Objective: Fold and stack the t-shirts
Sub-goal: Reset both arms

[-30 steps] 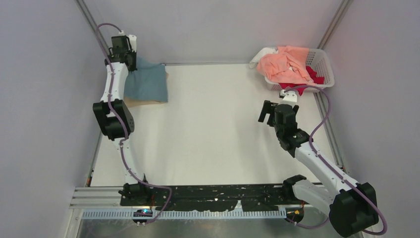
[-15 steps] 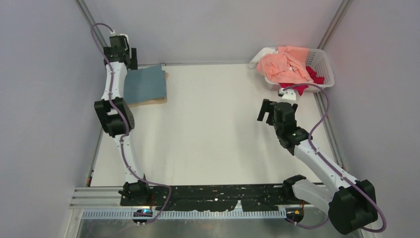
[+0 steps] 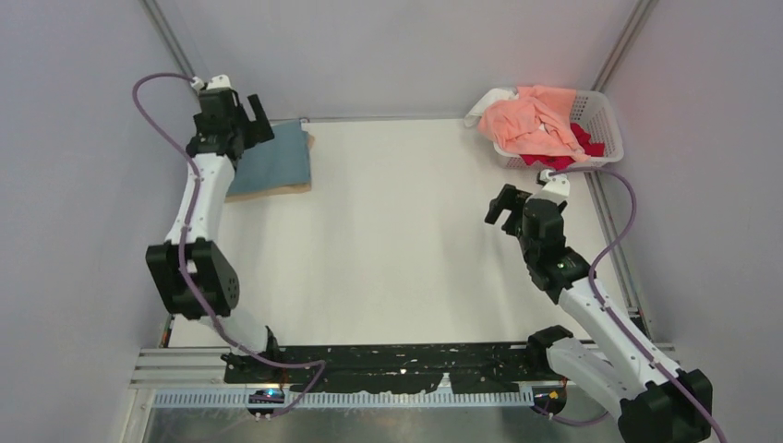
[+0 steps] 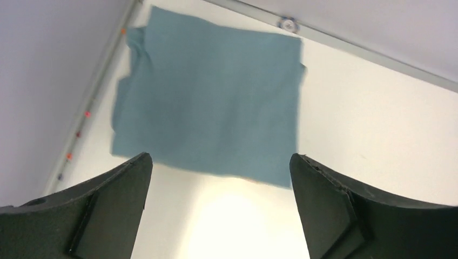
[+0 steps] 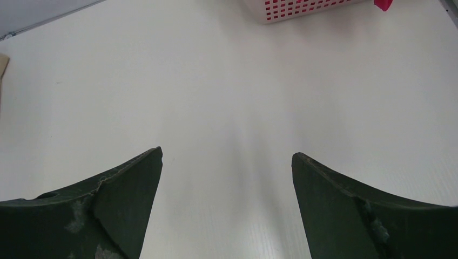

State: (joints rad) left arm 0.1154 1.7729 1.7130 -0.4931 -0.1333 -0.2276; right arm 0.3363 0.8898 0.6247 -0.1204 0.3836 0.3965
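A folded teal shirt (image 4: 210,102) lies flat in the far left corner of the tabletop (image 3: 397,231). It rests on a tan shirt (image 3: 277,190), whose edge shows along its near side. The left claw (image 4: 219,162) hangs above the teal shirt with its jaws wide apart and nothing between them. On the right side, the right claw (image 5: 227,156) hovers over bare tabletop, also spread wide and empty, near a white basket (image 3: 605,129) in the far right corner. A crumpled peach-pink shirt (image 3: 531,120) is heaped in the basket and spills over its rim, with a red shirt (image 3: 582,140) beside it.
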